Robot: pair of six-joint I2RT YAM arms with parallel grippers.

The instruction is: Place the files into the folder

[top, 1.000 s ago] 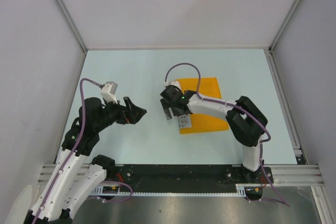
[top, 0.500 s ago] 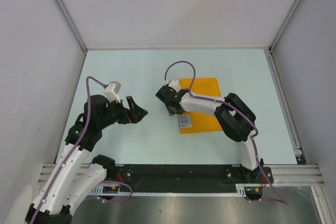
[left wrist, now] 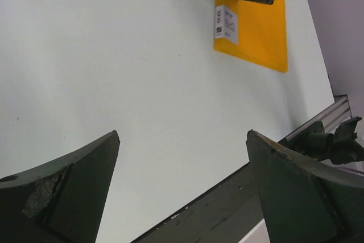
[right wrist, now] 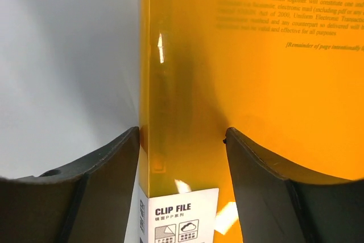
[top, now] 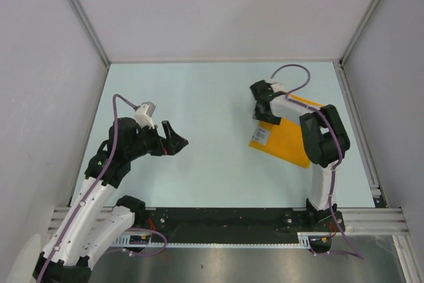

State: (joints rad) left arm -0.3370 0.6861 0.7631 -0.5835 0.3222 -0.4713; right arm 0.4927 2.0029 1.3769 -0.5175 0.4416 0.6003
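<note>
- Pale blue-green tabletop point(top: 199, 97) between grey walls. Nearest me, well left of the flat, translucent orange-yellow plastic folder point(top: 295, 144), the left gripper point(top: 173, 140) hangs with its jaws spread wide, holding nothing.
- That folder lies askew, with its white label point(top: 260, 135) at the left corner. The white printed paper files point(right wrist: 273, 15) show through the cover, so filing looks done.
- Just beyond the folder's label the right gripper point(right wrist: 182, 140) straddles the spine, jaws part-way apart and clamping nothing I can see. Next, I'd judge: let go and lift clear.
- A second ago the folder sat squarer and further left.
</note>
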